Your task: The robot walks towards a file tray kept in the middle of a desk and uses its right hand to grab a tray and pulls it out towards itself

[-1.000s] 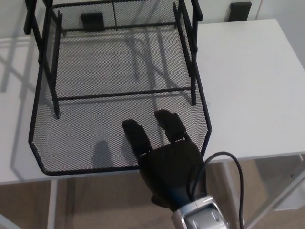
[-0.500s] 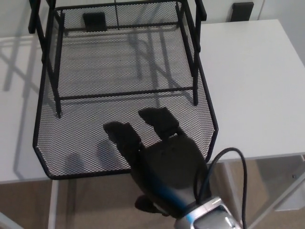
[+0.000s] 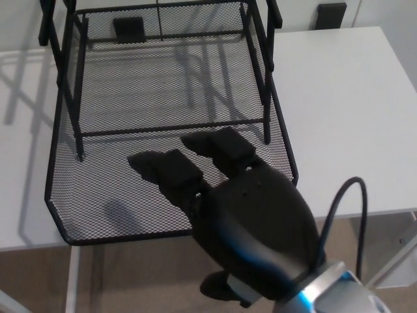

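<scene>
My right hand [image 3: 251, 225] has risen and come closer to the camera over the last second, so it now fills much more of the lower frame, and its two thick fingers [image 3: 166, 171] reach further in over the mesh floor of the pulled-out tray [image 3: 98, 189] than they did a moment ago. The fingers lie apart from each other, stretched forward above the mesh, and the whole hand is raised above the tray's front rim [image 3: 124, 236], clear of it. The tray itself has hardly shifted in the last half second: it already projects well out of the black file rack [image 3: 264, 72], its front edge overhanging the near edge of the white desk [image 3: 345, 130], and the rack's posts stand well behind that front edge. I read that as the pull being mostly done, with the hand now either resetting its grip or beginning to lift away. The whole view has also moved a little since a second ago, so part of the tray's apparent slide is my head camera, not the tray. My worry is the overhang: any further pull could tip the tray off the desk. The left hand is out of the picture.
</scene>
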Robot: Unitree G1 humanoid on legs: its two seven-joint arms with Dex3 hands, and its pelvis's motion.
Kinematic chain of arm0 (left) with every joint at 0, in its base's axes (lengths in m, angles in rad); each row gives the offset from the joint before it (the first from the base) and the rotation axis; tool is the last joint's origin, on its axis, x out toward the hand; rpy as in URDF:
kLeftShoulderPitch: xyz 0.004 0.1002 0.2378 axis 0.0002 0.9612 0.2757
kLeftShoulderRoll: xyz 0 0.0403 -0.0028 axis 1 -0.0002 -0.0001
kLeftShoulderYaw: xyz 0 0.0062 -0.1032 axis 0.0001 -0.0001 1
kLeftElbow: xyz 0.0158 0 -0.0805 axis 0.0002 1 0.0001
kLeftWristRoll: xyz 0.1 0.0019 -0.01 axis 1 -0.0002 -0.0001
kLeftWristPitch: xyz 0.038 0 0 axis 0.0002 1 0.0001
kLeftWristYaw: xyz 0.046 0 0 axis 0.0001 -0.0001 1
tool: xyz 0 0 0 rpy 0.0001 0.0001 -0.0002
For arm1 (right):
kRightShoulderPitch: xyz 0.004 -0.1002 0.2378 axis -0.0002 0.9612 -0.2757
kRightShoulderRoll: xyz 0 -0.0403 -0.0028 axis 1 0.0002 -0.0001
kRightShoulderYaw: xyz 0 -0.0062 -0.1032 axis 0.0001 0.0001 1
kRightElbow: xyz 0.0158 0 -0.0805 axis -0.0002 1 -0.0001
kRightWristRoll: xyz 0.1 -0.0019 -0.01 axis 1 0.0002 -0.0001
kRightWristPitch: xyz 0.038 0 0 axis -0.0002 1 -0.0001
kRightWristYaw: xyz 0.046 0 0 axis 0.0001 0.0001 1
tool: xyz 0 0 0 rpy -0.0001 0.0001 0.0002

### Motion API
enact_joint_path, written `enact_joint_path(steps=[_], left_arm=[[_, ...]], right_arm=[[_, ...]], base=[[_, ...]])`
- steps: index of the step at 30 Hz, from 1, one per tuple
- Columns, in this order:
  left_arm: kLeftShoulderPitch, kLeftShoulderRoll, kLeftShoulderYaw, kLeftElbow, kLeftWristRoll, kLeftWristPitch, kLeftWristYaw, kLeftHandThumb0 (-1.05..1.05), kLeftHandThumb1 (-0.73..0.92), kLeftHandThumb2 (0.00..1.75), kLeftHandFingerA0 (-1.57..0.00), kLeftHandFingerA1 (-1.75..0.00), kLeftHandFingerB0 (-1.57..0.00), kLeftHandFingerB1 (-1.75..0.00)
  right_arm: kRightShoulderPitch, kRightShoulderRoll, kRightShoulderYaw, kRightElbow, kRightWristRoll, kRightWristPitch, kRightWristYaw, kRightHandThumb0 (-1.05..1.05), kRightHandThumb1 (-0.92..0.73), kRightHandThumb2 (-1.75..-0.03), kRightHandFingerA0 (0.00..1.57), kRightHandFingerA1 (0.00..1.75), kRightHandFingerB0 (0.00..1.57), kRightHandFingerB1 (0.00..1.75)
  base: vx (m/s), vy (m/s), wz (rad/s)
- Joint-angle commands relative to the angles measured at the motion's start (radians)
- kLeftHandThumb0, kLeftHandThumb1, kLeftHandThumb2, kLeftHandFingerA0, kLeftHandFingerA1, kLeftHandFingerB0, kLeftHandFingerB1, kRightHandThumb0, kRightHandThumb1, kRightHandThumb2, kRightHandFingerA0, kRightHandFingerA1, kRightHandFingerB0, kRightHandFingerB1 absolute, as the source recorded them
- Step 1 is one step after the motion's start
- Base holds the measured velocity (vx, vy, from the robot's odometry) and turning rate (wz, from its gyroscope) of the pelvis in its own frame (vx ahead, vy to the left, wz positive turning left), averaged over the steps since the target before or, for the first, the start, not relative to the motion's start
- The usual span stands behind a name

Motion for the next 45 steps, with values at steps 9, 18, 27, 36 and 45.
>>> enact_joint_path(steps=[9,18,27,36,45], left_arm=[[-0.027,0.038,0.007,0.027,0.018,-0.034,-0.012,-0.14,0.41,0.86,-0.38,-0.58,-0.17,-0.49],[-0.018,0.039,0.008,0.06,0.016,-0.039,-0.018,-0.17,0.4,0.85,-0.37,-0.59,-0.16,-0.48],[-0.012,0.042,0.007,0.022,0.016,-0.025,-0.021,-0.2,0.58,0.57,-0.4,-0.38,-0.28,-0.33],[-0.06,0.037,0.003,0.08,0.028,-0.036,-0.003,-0.15,0.41,0.85,-0.38,-0.58,-0.18,-0.49],[-0.042,0.037,0.009,0.075,0.021,-0.034,-0.007,-0.2,0.56,0.56,-0.4,-0.39,-0.28,-0.33]], right_arm=[[0.14,-0.309,-0.957,-0.28,1.573,-0.396,0.301,-0.36,-0.31,-0.59,1.0,0.56,0.96,0.54],[0.277,-0.562,-1.587,-0.279,2.218,-0.288,0.348,-0.46,-0.27,-0.58,1.03,0.55,0.97,0.53],[0.211,-0.599,-1.794,-0.119,2.385,-0.182,0.485,-0.71,-0.22,-0.58,1.35,0.57,1.19,0.52],[0.416,-0.614,-2.123,0.248,2.964,0.178,0.636,-0.39,-0.14,-0.49,1.21,0.62,1.14,0.61],[0.241,-0.621,-2.296,0.46,2.428,0.452,0.894,-0.5,-0.08,-0.49,1.54,0.68,1.26,0.58]], base=[[0.0,0.0,0.0],[0.0,0.0,0.0],[0.0,0.0,0.0],[0.0,0.0,0.0],[0.0,0.0,0.0]])
